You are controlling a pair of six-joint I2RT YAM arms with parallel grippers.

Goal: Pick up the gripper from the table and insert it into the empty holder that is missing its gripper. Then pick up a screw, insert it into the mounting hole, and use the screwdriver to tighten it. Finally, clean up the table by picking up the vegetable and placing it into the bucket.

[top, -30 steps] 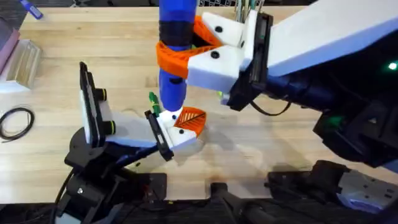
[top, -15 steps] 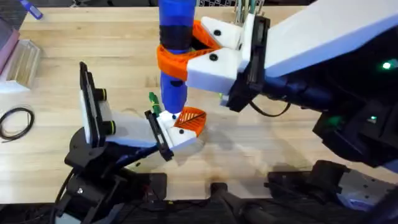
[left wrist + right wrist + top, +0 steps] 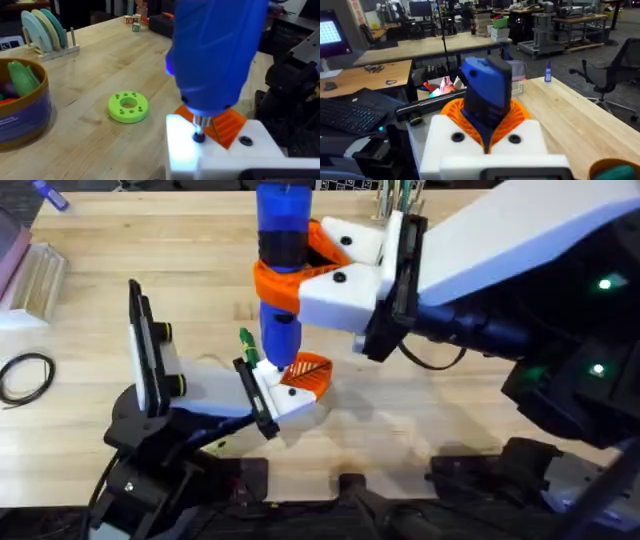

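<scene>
Screwdriver (image 3: 279,275) is standing upright overhead, long axis vertical, tip pointing down onto the holder (image 3: 283,395), with the right gripper (image 3: 300,265) reaching in from the right and clamping its barrel. At the left wrist, its bit is touching a screw on the white block beside the orange gripper (image 3: 226,125); the bucket (image 3: 20,107) is bearing unreadable print; whether the left claw is open cannot be told. At the right wrist, orange pads (image 3: 517,112) are squeezing the blue body.

Screwdriver (image 3: 279,270) upright over holder (image 3: 283,395), w/ table (image 3: 450,410) below.
</scene>
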